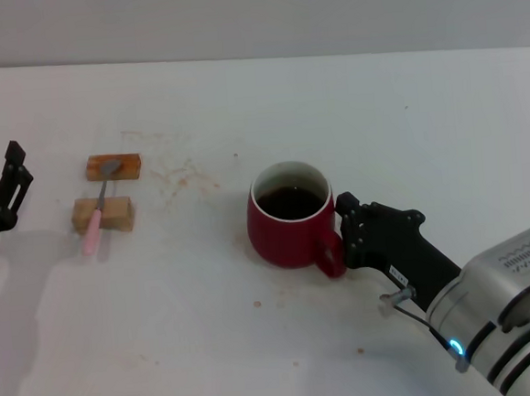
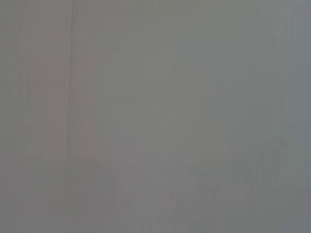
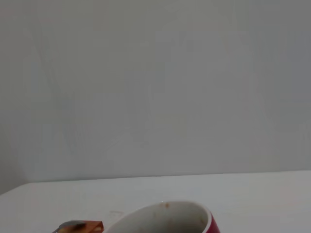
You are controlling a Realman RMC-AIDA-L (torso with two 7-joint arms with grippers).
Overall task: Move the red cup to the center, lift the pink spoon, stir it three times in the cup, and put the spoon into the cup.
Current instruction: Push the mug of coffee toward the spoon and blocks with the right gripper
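My right gripper [image 1: 346, 233] sits low on the white table [image 1: 406, 123], pressed up against the handle side of the red cup [image 1: 289, 216]; its dark fingers flank the loop handle, but I cannot tell from here whether they are clamped on it or merely beside it. The cup stands upright, about mid-table, dark liquid inside, and my right wrist camera catches its rim with a bit of the red outer side, and a wooden block beside it. So I judge I am in the first step, bringing the cup to the centre, and close to finishing it. My left gripper [image 1: 7, 186] hangs at the table's left edge, apart from everything, and I cannot tell how wide it stands. The pink spoon [image 1: 99, 211] lies well to the cup's left, bridged across two wooden blocks [image 1: 113, 166], metal bowl on the far block, pink handle over the near one. Next I would back away from the cup gently so nothing slops, then send the left arm to pinch that slim handle where it overhangs.
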